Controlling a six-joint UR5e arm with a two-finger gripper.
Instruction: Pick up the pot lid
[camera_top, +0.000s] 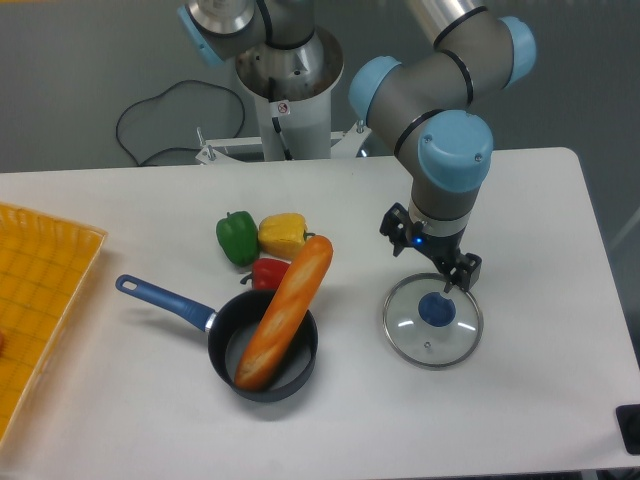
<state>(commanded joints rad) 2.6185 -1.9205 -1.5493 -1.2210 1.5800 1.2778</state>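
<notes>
with its fingers spread wide apart and nothing held between them, the gripper hung over the far side of the lid, so the step in hand looked to be the approach, just ahead of the grasp. the lid lay flat on the table, knob up, to the right of the pan in the camera view. how high the fingers were above it, i couldn't tell. the next move seemed to call for centring them over the knob, one on each side, then lowering until they could close on it without pressing the glass. only after a firm squeeze would a straight lift make sense.
</notes>
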